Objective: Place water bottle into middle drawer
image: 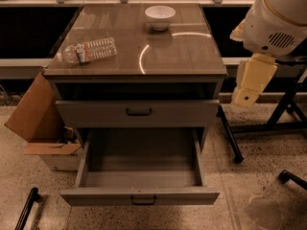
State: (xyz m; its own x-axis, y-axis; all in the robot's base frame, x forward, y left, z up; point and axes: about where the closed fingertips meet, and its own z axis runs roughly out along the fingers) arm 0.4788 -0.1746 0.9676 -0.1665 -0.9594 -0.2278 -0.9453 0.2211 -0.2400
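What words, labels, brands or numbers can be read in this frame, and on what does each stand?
No text can be read.
Label band on the water bottle: print is there, but too blurred to read.
The white bowl, cardboard box and open middle drawer: no text visible.
The gripper, hanging to the right of the cabinet: no marking visible.
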